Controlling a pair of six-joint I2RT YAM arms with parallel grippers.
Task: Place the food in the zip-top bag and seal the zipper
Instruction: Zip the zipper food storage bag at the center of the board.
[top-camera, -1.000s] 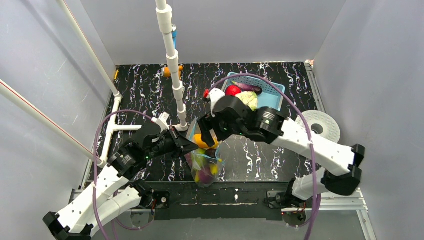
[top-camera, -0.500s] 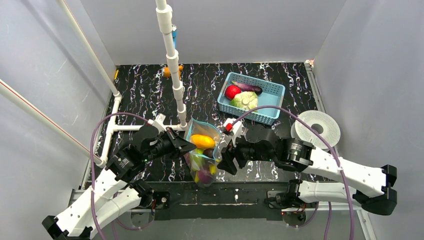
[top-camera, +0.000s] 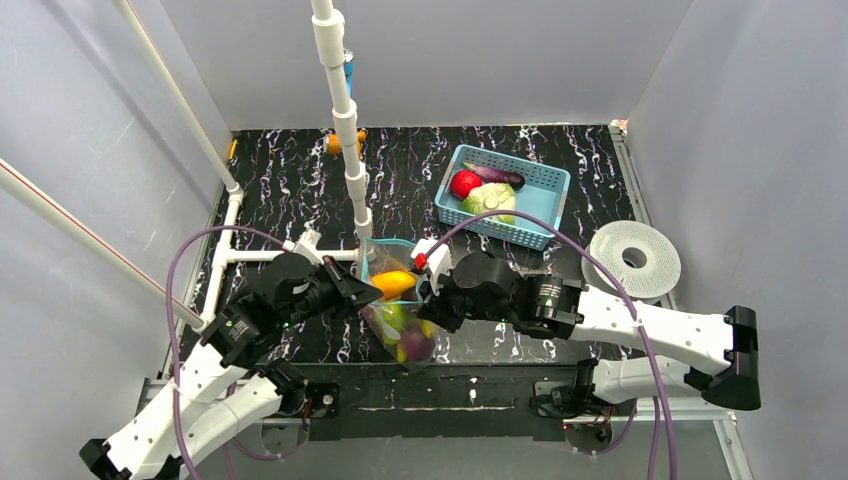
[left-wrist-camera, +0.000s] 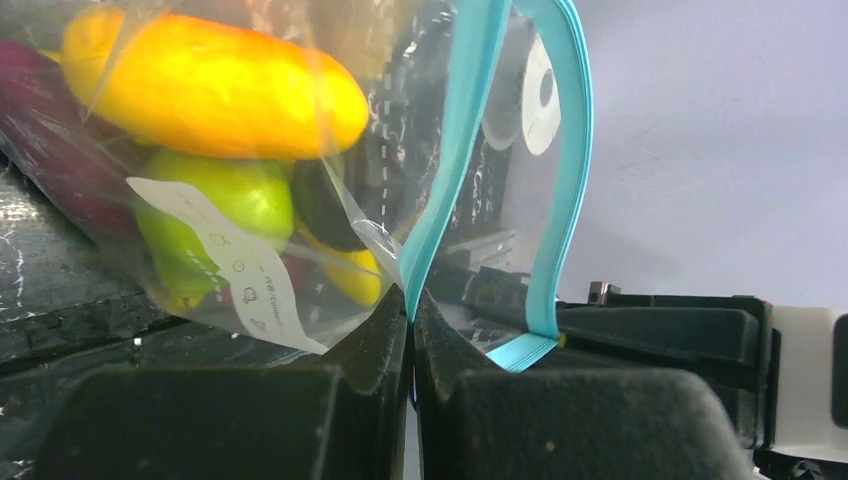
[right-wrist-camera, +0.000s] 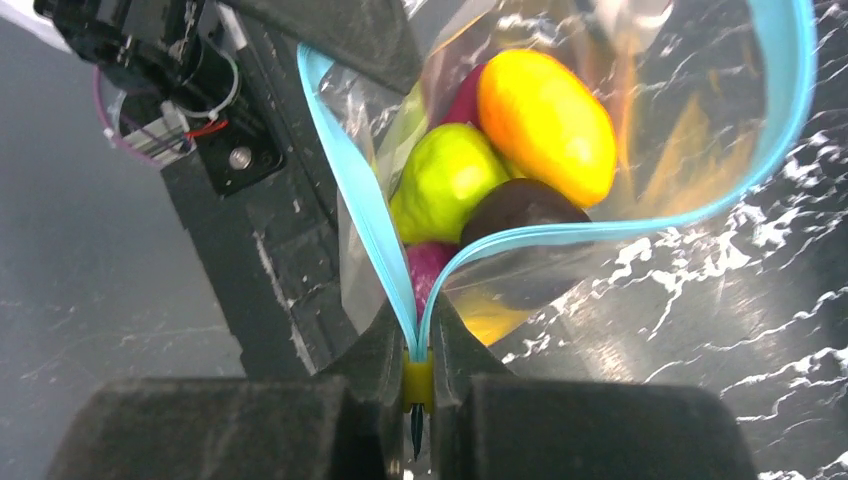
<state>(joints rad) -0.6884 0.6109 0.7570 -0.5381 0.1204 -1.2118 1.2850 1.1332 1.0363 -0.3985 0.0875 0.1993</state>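
Swung inward, my right jaws clench, like my left jaws, the thin teal-blue zipper strip (left-wrist-camera: 452, 140) of the crinkly clear zip-top bag (top-camera: 400, 325) at the front of the bench (top-camera: 280, 180): glossy toy food (right-wrist-camera: 545, 125) loaded, sealing pending.

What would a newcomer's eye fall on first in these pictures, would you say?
The clear zip-top bag of bright toy food, an orange mango on top, is held up near the table's front edge. The left fingers and right fingers each pinch its teal zipper, which gapes open.
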